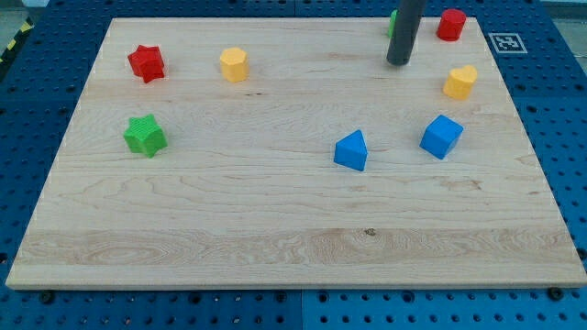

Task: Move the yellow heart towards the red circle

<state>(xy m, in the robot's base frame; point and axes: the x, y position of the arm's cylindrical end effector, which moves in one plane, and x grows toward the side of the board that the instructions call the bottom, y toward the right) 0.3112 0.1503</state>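
The yellow heart (460,82) lies near the view's right edge of the wooden board. The red circle (450,24) sits above it at the view's top right. My tip (398,63) rests on the board to the left of both, about level between them and touching neither. A green block (393,22) peeks out behind the rod, mostly hidden.
A yellow hexagon (234,64) and a red star (146,62) lie at the top left. A green star (145,136) sits at the left. A blue triangle (351,150) and a blue cube (441,136) lie right of centre. The board's right edge (541,137) is close to the heart.
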